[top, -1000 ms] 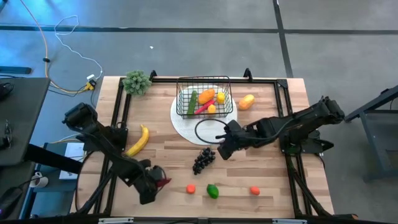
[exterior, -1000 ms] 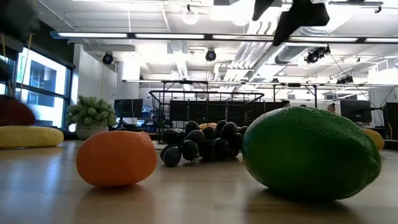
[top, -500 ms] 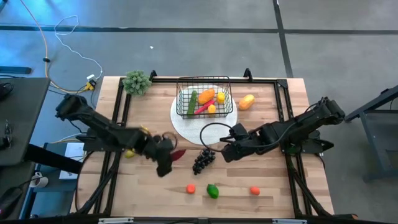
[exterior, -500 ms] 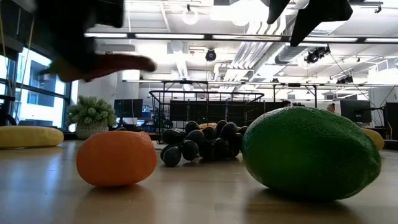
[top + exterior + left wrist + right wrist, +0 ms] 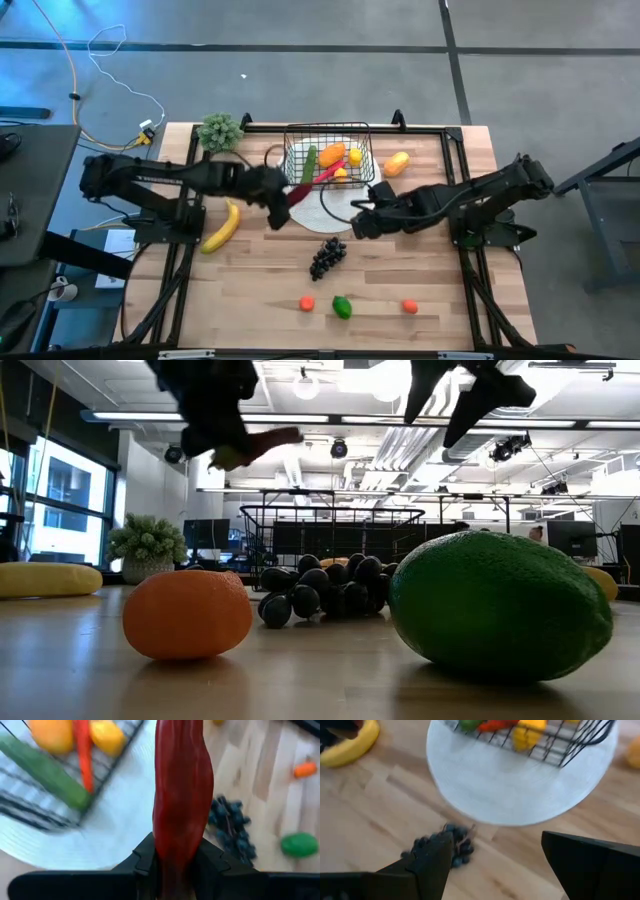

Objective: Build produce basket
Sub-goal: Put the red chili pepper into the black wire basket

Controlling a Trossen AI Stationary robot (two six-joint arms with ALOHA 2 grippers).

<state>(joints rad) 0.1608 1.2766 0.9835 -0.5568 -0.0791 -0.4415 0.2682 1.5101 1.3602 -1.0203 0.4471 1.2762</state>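
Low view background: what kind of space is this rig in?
Probably an open-plan lab or workshop office: exposed ceiling ducts and strip lights, monitors on desks behind the wooden table, and loose cables on the concrete floor.

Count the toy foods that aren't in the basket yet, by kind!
Banana: 1
Grape bunch: 1
Small orange: 1
Small carrot: 1
Green fruit: 1
Yellow-orange fruit beside the plate: 1
Red pepper in the left claw: 1
Total: 7
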